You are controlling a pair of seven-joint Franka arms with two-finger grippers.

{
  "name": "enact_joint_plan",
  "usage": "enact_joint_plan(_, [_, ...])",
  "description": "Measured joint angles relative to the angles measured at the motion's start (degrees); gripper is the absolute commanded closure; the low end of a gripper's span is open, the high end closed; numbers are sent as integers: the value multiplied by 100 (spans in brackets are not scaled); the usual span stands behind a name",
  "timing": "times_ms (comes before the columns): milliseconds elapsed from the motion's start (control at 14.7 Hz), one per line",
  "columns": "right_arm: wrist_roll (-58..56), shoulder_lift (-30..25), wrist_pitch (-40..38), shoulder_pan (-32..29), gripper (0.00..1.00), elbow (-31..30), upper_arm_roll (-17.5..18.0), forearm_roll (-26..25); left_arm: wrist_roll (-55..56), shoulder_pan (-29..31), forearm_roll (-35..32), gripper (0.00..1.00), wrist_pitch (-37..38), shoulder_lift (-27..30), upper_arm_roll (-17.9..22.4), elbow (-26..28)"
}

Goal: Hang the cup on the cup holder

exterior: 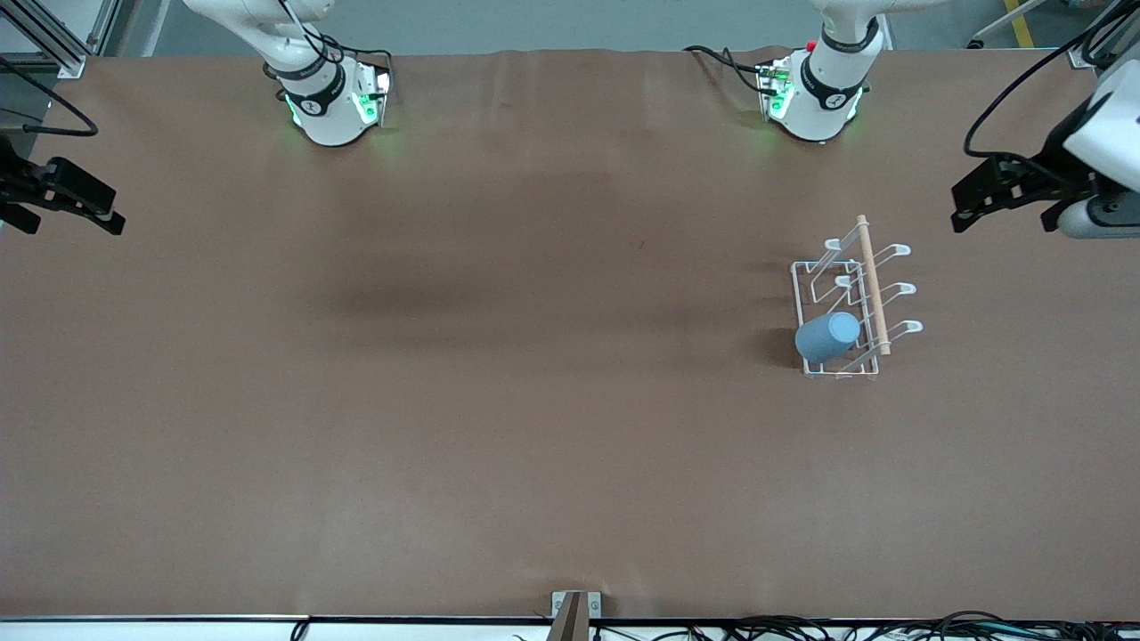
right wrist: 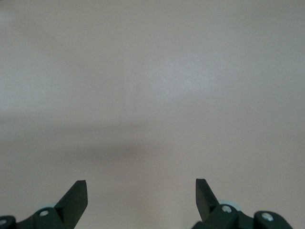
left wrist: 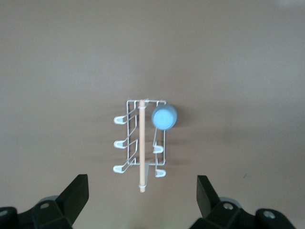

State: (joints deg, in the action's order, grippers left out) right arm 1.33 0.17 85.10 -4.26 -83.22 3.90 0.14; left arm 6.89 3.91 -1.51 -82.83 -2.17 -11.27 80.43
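Here the cup is hanging on a prong of the cup holder, toward the left arm's end. Left gripper and right gripper are aloft, fingers spread, empty.

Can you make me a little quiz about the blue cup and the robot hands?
1. True or false: the cup sits on a prong of the holder.
2. Which gripper holds the cup? A) left gripper B) right gripper C) neither
3. Fill in: the rod on top of the holder is made of ____.

Key: 1. True, on the prong nearest the front camera. 2. C, both are open and up at the table's ends. 3. Wood.
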Motion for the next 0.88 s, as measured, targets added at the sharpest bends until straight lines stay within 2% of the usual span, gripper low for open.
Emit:
enact_joint_plan(272, [0, 1, 3, 0, 0, 0, 0, 0, -9, -3, 99, 0, -542, 626, 179, 1036])
enact_joint_plan(408, [0, 1, 3, 0, 0, 0, 0, 0, 16, -3, 265, 0, -641, 850, 202, 1373])
enact_joint_plan(883, [0, 1, 3, 0, 0, 0, 0, 0, -3, -3, 304, 0, -609, 940, 212, 1480])
